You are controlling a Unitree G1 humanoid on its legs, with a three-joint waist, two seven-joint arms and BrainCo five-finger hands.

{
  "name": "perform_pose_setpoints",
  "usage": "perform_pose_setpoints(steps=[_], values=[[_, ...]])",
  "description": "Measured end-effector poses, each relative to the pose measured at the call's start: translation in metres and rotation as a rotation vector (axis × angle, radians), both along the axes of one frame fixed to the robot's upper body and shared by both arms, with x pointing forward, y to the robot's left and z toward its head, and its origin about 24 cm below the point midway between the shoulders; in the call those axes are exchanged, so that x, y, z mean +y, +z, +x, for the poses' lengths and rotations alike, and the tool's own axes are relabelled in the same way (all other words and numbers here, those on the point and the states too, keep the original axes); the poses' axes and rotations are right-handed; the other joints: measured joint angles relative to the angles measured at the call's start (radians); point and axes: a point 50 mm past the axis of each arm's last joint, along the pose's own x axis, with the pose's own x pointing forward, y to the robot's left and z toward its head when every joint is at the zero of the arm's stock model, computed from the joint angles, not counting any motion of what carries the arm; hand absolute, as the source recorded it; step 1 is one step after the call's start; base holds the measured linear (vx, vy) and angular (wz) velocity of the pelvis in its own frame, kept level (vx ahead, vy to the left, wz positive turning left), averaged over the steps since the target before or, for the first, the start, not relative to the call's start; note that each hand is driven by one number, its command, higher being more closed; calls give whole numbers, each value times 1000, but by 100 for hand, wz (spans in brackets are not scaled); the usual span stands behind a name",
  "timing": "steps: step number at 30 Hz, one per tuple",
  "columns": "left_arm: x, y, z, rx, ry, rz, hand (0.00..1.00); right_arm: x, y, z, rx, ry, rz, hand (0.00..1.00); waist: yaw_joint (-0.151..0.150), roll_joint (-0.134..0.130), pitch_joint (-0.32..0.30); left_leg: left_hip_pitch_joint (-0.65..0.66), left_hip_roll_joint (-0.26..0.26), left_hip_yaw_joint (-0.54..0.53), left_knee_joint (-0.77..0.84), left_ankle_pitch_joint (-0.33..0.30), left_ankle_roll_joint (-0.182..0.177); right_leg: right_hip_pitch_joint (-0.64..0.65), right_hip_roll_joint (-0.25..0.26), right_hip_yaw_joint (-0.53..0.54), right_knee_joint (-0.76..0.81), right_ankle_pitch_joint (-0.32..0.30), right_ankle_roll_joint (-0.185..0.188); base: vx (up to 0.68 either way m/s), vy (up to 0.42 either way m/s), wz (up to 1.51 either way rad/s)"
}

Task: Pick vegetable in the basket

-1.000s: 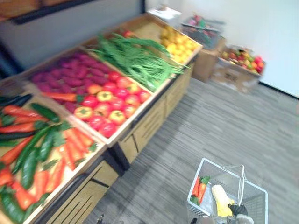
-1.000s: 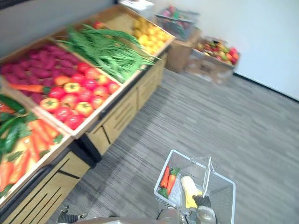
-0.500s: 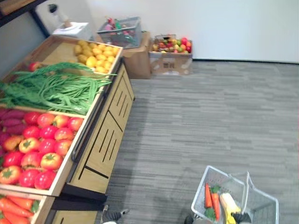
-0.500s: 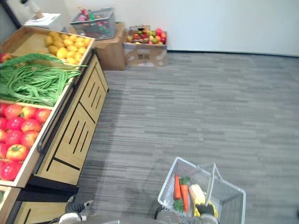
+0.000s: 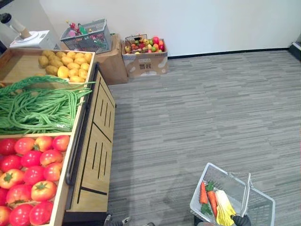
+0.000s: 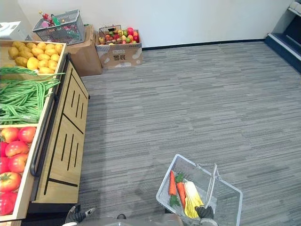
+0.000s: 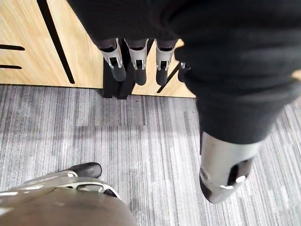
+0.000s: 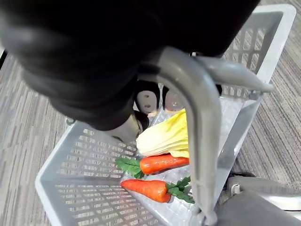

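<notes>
Far left: a wooden produce stand (image 5: 91, 155), red tomatoes (image 5: 30, 165) in the nearest bin, a heap of green beans (image 5: 40, 106) in the middle one, yellow round produce (image 5: 63, 63) in the far one. Just beside the stand's slatted wooden front, seen in the left wrist view, the left hand (image 7: 138, 61), hanging over the floor, fingers straight and relaxed, nothing in it. Past the stand against the wall, a grey wire crate (image 5: 87, 37) on a brown box (image 5: 113, 66), then a cardboard box (image 5: 146, 63) heaped with mixed fruit. Further right, grey striped carpet (image 5: 197, 117). At lower right, a grey plastic basket (image 8: 80, 160), carried above the carpet by the right hand (image 8: 148, 100), fingers curled round the basket handle (image 8: 200, 117). Inside the basket, two carrots (image 8: 162, 163) side by side, leafy tops on, and a pale yellow cabbage (image 8: 164, 136) just beside them, under the handle.
</notes>
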Motion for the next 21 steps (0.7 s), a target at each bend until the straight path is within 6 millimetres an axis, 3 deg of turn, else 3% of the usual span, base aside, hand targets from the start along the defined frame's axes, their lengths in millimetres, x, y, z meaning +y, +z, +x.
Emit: perform_pose_setpoints(steps=[10, 21], values=[[0, -5, -13, 26, 132, -88, 0, 5, -9, -23, 26, -229, 133, 100, 0, -3, -19, 53, -1, -13, -17, -1, 0, 58, 9, -34, -25, 0, 0, 24, -26, -1], [-1, -8, -18, 66, 93, -91, 0, 10, -15, -48, 45, -483, 217, 100, 1, 0, -55, 54, 1, -41, -35, 6, 4, 71, 12, -59, -49, 6, 3, -34, -40, 6]])
